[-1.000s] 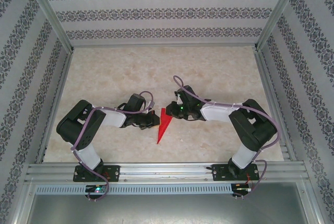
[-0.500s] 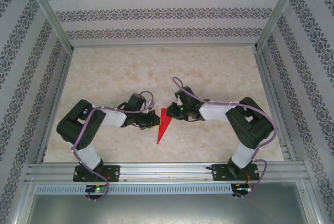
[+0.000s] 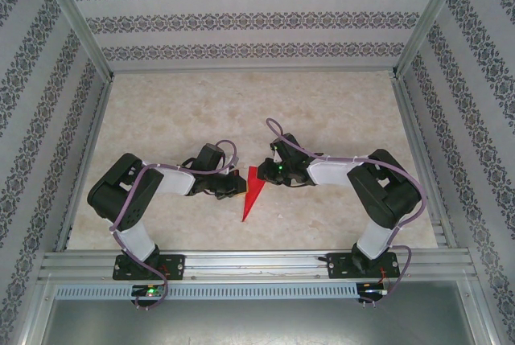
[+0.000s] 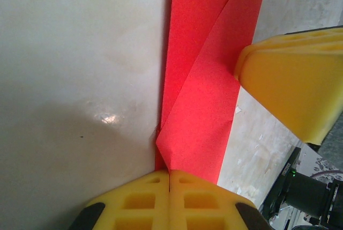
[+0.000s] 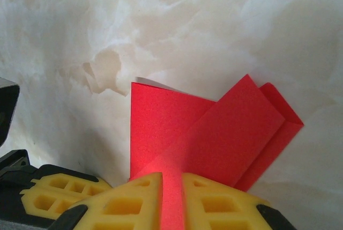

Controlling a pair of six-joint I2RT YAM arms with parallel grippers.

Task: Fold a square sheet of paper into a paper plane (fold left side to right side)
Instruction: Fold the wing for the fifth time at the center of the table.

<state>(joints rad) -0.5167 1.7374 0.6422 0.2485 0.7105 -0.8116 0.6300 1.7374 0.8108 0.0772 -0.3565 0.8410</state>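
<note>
1. tip of the paper plane [image 3: 245, 218] is pointing at the near edge of the table [image 3: 161, 104], so the long axis is running near to far, leaning slightly right toward the far end.
2. a little farther up that axis, the left gripper [image 3: 239, 187] is sitting against the plane's left edge. in the left wrist view the left gripper [image 4: 169, 179] is showing its yellow fingers pressed fully together with no gap, right where the red paper plane [image 4: 203, 80] is ending. it may be nipping a layer or only pressing on it; the view is not settling that.
3. farther again, at the wide end, the right gripper [image 3: 263, 174] is reaching in from the right. in the right wrist view the right gripper [image 5: 171, 187] is standing narrowly parted with a strip of the paper plane [image 5: 214, 128] showing between its pads.
4. both grippers are touching the plane, one on each side of the axis. judging from this, the coming fold is turning on that axis as the hinge, with the left side travelling toward the right arm, which is not yet gripping the paper.
</note>
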